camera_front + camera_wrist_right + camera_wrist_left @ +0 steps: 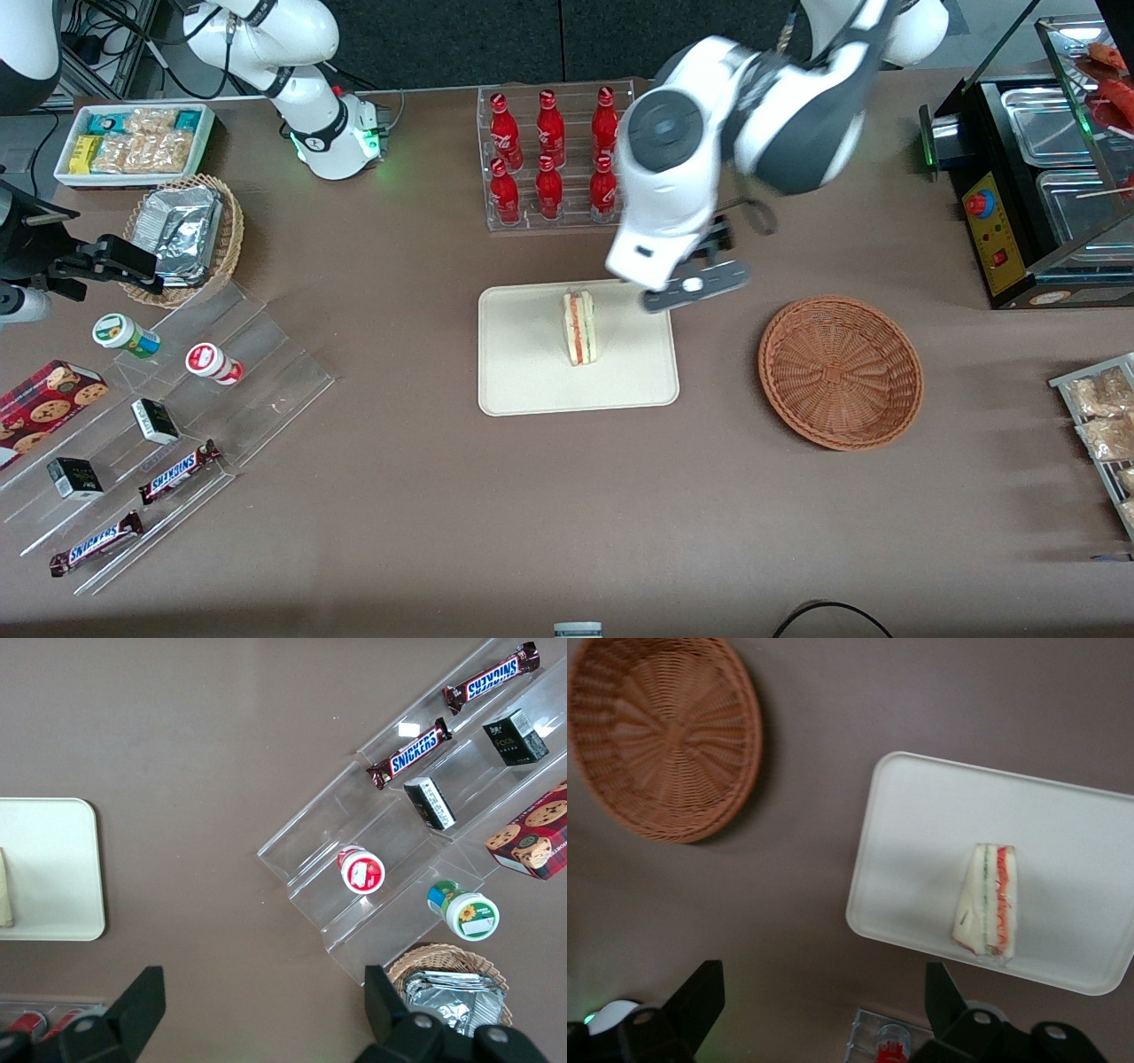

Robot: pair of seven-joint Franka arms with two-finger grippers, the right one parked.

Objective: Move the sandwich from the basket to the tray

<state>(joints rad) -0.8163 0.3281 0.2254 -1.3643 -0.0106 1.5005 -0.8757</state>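
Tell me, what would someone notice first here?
Probably the sandwich lying on the cream tray mid-table, and the big white arm above it with its gripper open and holding nothing. Next, the empty brown basket beside the tray, and the red bottles farther from the front camera.

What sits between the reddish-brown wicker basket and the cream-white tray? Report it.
Only bare brown table separates the reddish-brown wicker basket from the cream-white tray, clear in the left wrist view. The open tool hovers above, empty; the sandwich lies on the tray.
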